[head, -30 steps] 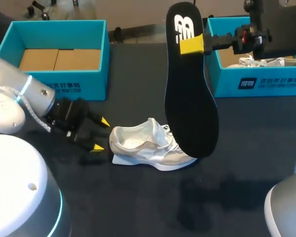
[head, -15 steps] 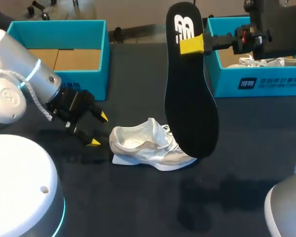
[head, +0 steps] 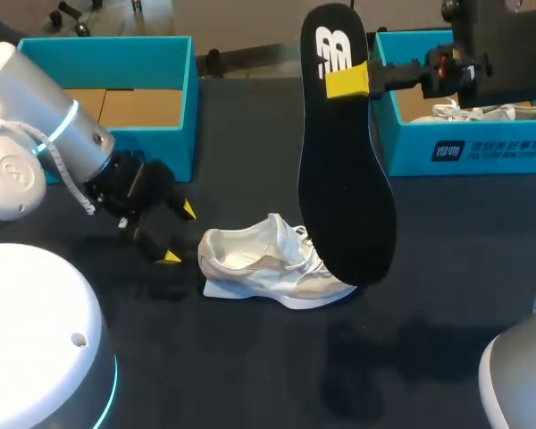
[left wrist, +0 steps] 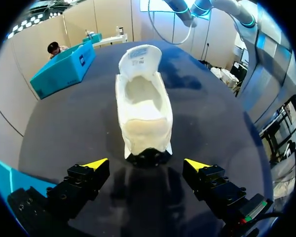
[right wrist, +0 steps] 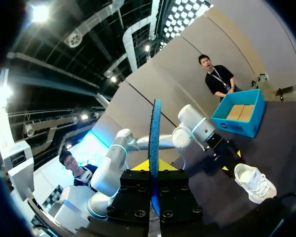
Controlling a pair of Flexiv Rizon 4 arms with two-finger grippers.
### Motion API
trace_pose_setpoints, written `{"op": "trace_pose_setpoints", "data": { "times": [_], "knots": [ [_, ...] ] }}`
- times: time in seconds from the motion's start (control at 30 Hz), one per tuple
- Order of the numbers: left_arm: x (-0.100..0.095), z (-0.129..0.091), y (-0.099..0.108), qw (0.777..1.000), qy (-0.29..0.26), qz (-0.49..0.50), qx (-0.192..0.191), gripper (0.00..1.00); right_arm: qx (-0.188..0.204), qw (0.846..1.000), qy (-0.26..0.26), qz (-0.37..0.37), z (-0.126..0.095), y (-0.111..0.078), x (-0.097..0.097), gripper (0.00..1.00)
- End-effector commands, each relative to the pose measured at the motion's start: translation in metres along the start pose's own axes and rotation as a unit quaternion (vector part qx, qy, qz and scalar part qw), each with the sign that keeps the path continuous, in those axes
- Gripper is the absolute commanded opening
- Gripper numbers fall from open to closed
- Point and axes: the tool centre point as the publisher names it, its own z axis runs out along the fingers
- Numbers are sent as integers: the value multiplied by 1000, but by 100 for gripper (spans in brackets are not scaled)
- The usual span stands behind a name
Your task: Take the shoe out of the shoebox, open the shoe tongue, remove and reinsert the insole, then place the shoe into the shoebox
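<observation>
a white shoe (head: 272, 273) sits on the dark table (head: 250, 375), heel to the left. just left of the heel, the left gripper (head: 179, 234) hangs with fingers spread, grasping nothing. farther right, the right gripper (head: 348, 80) is clenched on a black insole (head: 344, 179), held upright in the air. the left shoebox (head: 107, 45) and the right shoebox (head: 482, 147), both teal, stand at the far edge.

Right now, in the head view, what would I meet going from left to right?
Left tool → white shoe → black insole, held up by the right tool → right-hand teal shoebox.
</observation>
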Motion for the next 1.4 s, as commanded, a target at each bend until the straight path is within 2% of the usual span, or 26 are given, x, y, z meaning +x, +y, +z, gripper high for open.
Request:
{"op": "trace_pose_setpoints", "data": {
  "times": [0.03,0.07,0.2,0.67,1.0,1.2,1.4],
  "knots": [
    [-3,5,-9,999,-15,-2,-52,100,1,1000,-1,1,3,2,0,0],
    [-2,7,-10,997,-29,-5,-72,100,1,1000,-1,1,3,2,0,0],
    [-5,10,-13,996,-13,-25,-88,100,1,1000,-1,1,3,2,0,0],
    [0,10,-30,981,-42,-15,-191,100,1,1000,-1,1,3,2,0,0],
    [1,7,-36,966,-17,-30,-255,100,1,1000,-1,1,3,2,0,0],
    [2,3,-40,963,-19,-29,-267,100,1,1000,-1,1,3,2,0,0],
    [3,-7,-46,966,-21,-26,-258,100,1,1000,-1,1,3,2,0,0]
  ]
}}
